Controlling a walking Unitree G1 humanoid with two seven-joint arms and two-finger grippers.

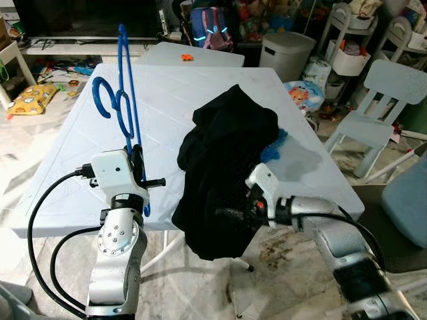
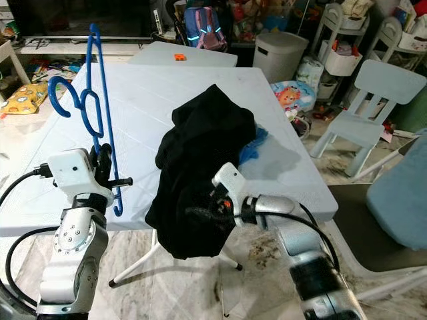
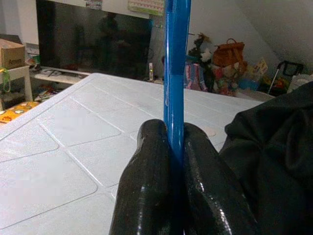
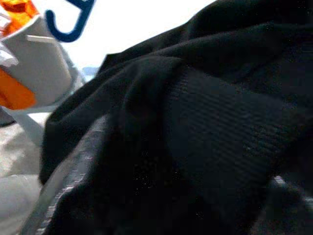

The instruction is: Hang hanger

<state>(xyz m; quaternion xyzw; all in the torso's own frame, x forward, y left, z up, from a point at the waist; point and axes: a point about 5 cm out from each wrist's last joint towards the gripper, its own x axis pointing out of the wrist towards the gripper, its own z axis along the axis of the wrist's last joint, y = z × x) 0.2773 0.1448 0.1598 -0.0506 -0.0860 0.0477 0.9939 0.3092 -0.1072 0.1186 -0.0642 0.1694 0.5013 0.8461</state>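
My left gripper (image 1: 138, 163) is shut on a blue plastic hanger (image 1: 125, 100) and holds it upright over the front left part of the white table (image 1: 80, 133), hook to the left. In the left wrist view both fingers (image 3: 146, 186) pinch the hanger's thin bar (image 3: 175, 73). A black garment (image 1: 227, 153) lies bunched on the table and hangs over its front edge. My right gripper (image 1: 230, 215) is pressed into the hanging part of the garment, at the table's front edge. The right wrist view shows black fabric (image 4: 195, 137) close up. Something blue (image 1: 273, 148) peeks out beside the garment.
A pale blue child's chair (image 1: 380, 100) stands right of the table, with a blue-grey seat (image 1: 407, 200) nearer me. Behind are a second small table with an orange item (image 1: 187, 57), a white bin (image 1: 287, 53) and shelves. Toys and a yellow cushion (image 1: 30, 99) lie on the floor left.
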